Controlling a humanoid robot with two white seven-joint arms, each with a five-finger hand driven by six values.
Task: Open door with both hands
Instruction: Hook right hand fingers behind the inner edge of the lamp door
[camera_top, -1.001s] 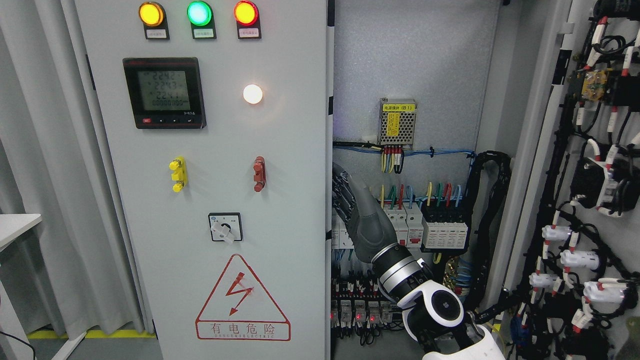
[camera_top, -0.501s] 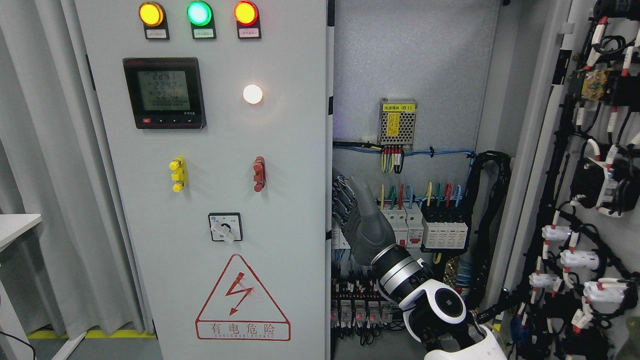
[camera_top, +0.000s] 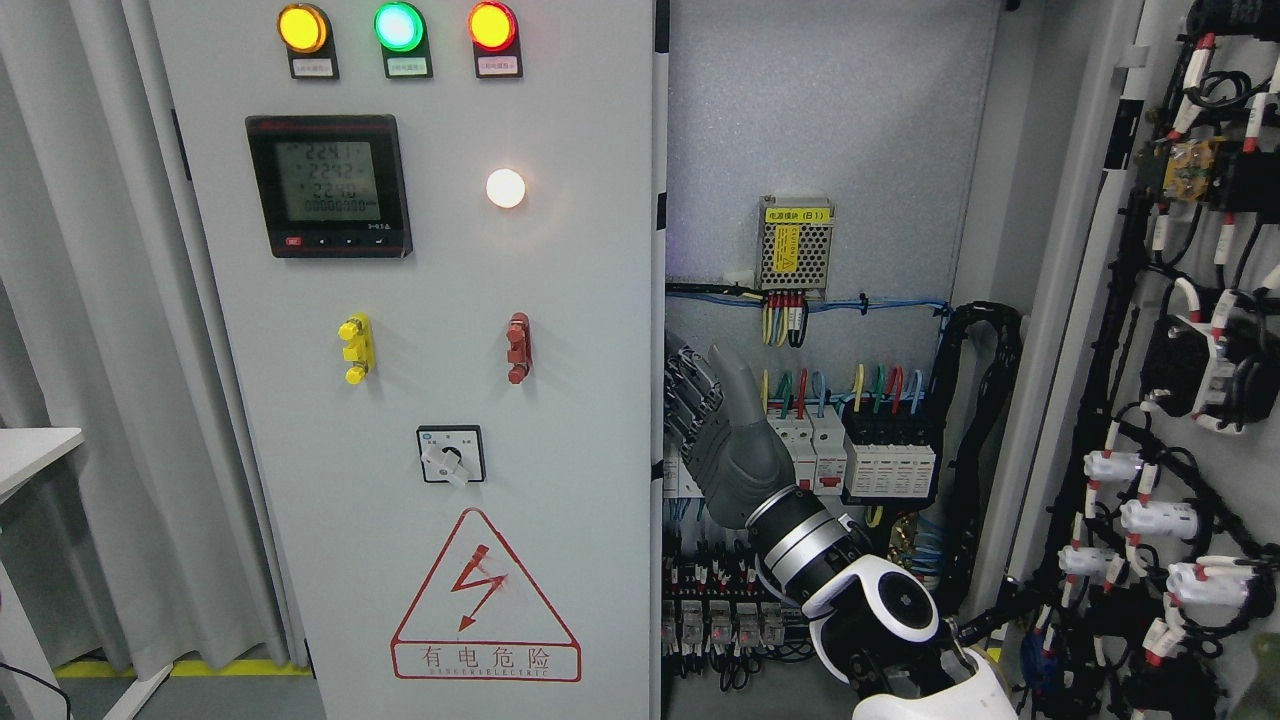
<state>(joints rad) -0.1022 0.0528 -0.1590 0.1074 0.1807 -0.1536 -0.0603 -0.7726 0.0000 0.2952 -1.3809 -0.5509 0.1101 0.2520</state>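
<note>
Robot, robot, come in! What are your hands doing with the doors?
Right hand at left door's inner edge, fingers extended, gripping nothing. Left hand out of view. Right door swung open. Nothing blocking.

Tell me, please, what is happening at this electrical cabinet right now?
The robot is working on a two-door cabinet. The right door already stands swung wide, showing the wiring inside, while the left door with its lamps and meter is shut. The right hand reaches in from the lower right to that door's inner edge, fingers extended. The left arm is out of view.

Grey curtain (camera_top: 90, 350), white table corner (camera_top: 30, 450), yellow floor line (camera_top: 100, 668)
</note>
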